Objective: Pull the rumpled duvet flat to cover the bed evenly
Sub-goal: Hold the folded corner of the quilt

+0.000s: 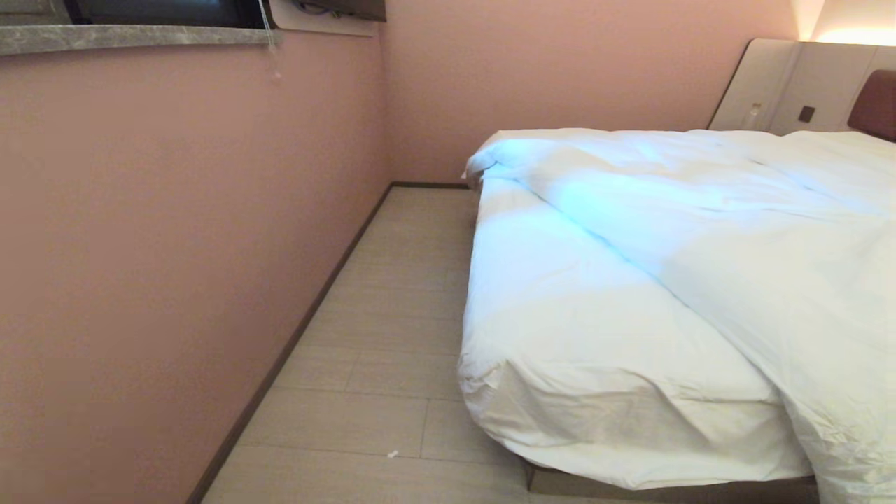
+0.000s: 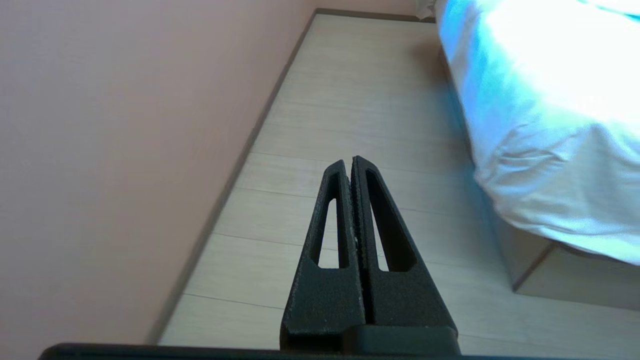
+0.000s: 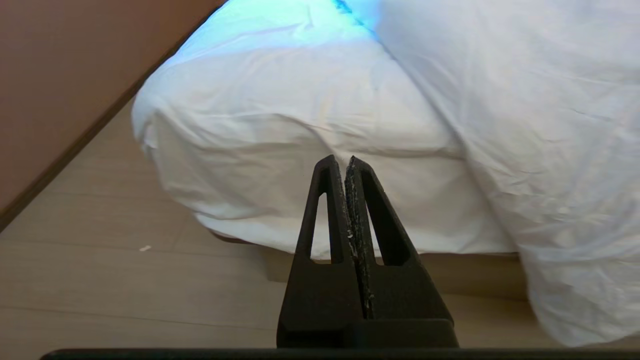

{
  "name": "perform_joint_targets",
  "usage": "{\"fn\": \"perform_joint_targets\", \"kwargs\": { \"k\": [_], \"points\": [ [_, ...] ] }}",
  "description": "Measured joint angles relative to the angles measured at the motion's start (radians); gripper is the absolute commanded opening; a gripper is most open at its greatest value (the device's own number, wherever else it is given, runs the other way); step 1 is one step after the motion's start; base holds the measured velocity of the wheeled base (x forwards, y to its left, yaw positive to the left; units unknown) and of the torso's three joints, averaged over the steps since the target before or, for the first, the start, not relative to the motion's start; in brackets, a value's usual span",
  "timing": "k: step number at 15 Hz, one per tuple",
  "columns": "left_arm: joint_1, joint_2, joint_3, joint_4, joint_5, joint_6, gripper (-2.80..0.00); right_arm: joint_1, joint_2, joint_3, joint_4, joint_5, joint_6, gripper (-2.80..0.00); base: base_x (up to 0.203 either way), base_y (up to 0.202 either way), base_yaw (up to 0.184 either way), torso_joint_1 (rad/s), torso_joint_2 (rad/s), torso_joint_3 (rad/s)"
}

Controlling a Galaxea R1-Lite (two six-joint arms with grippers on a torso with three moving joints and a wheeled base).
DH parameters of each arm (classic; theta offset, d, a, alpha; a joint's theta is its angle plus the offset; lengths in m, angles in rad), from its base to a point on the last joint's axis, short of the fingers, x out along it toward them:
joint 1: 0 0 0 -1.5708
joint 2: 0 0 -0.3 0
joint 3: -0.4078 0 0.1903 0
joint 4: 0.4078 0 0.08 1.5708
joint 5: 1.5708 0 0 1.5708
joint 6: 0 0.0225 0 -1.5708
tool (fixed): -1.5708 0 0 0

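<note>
The wide low bed (image 1: pixel 560 336) with its white mattress fills the right of my head view, its near left corner bare but for the taut white sheet. The thick, puffy white duvet (image 1: pixel 735 238) lies bunched diagonally across it, heaped toward the right and far side, with one fold spilling over the near edge at the far right. A beige padded panel (image 1: pixel 784 87) stands at the far right beside a sliver of brown headboard. The pale plank floor (image 1: pixel 378 329) runs between the bed and the pink wall (image 1: pixel 175 245) on my left.

My left gripper (image 2: pixel 348 161) hangs over the floor, well apart from the bed, fingers pressed together and empty. My right gripper (image 3: pixel 341 159) points at the mattress's near corner, fingers likewise together, holding nothing.

Nothing is grasped yet. My worry: if I pinch the sheet instead of the duvet, I pull the wrong layer loose. And tugging one corner alone could skew the duvet or drag it off onto the floor.
</note>
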Motion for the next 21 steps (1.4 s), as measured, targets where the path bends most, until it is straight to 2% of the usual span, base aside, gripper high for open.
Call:
{"fn": "perform_joint_targets", "kwargs": {
  "k": [21],
  "points": [
    [0.0, 0.0, 0.0, 0.0, 0.0, 0.002, -2.8, 0.0, 0.0, 0.0, -0.001, 0.0, 0.001, -2.8, 0.0, -0.192, -0.001, 0.003, 0.0, 0.003]
  ]
}}
